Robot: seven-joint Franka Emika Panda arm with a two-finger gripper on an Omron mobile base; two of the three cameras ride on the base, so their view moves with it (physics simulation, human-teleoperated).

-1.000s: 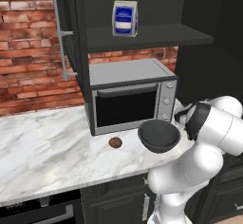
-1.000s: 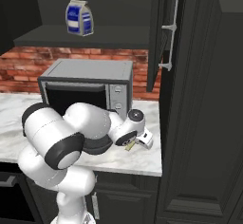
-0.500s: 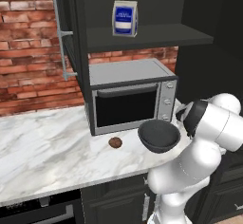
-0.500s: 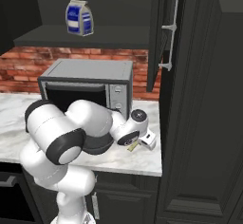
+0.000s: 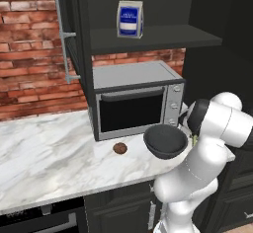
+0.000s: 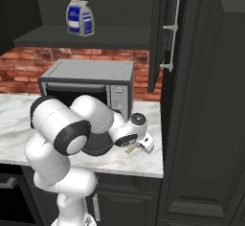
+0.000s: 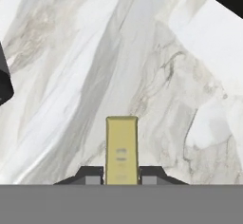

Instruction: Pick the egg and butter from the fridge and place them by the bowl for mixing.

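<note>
Two fingers [image 7: 93,174] pinch the butter [image 7: 122,148] nearly shut, stick's long axis running straight out ahead of them over the marble surface [image 7: 156,66]. Bowl [image 5: 165,140] sits just left of the grip; egg [image 5: 119,148] lies beyond the bowl's left side. Drop spot looks to be bare surface right of the bowl.

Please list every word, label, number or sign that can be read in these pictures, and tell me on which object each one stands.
Blue and white bag on the shelf: it has a label, too blurred to read.
Countertop oven: control marks too small to read.
Butter in the claw: two faint marks, not readable.
No readable text.
</note>
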